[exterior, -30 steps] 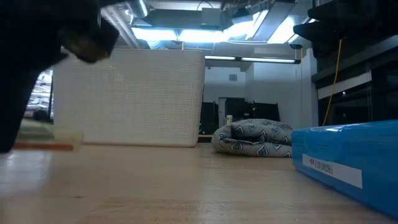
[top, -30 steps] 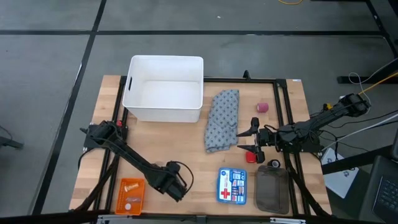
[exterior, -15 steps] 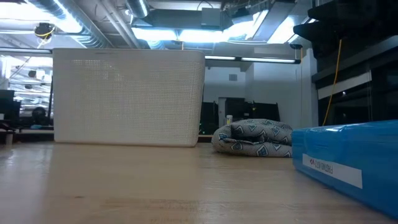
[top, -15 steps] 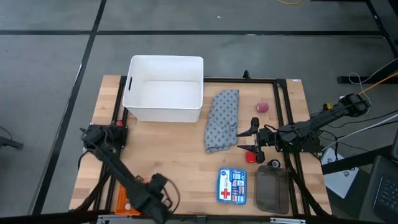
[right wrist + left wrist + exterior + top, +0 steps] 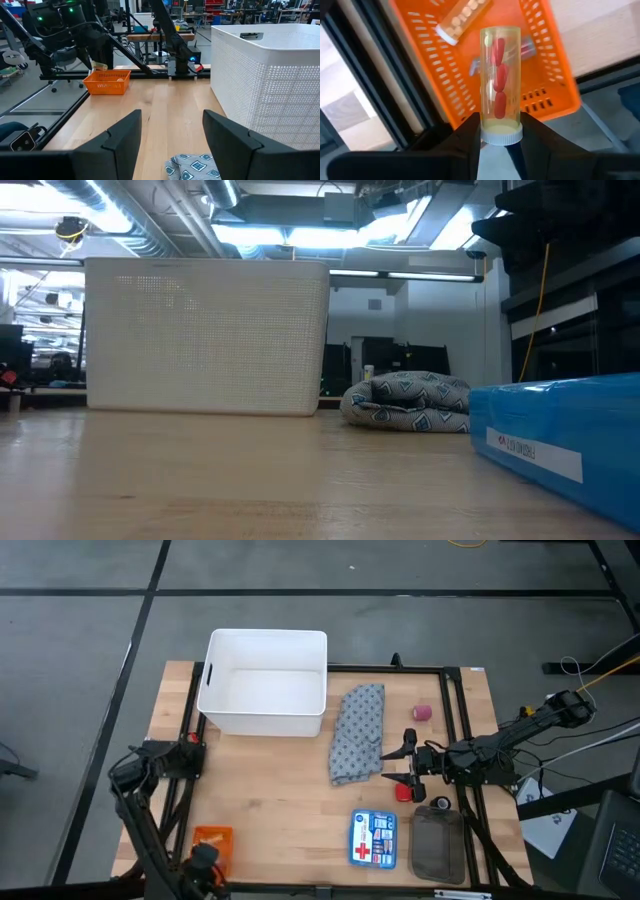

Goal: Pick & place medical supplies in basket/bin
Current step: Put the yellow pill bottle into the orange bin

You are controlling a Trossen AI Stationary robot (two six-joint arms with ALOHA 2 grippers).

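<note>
Now the left gripper point(image 5: 500, 137) holds a clear vial point(image 5: 500, 85) of red capsules by its capped end, long axis pointing away from the wrist, above the orange basket point(image 5: 547, 60), while the right gripper point(image 5: 408, 766) waits open beside the cloth point(image 5: 357, 732).

Beside the plain white bin point(image 5: 264, 683) lie a grey-blue cloth point(image 5: 357, 732) with a diamond pattern, a pink piece point(image 5: 423, 712), a red piece point(image 5: 405, 792) and a blue kit box point(image 5: 373, 839) marked with a red cross, while farther off an orange slotted basket point(image 5: 470, 60) backs a clear vial point(image 5: 500, 85) of red capsules.
</note>
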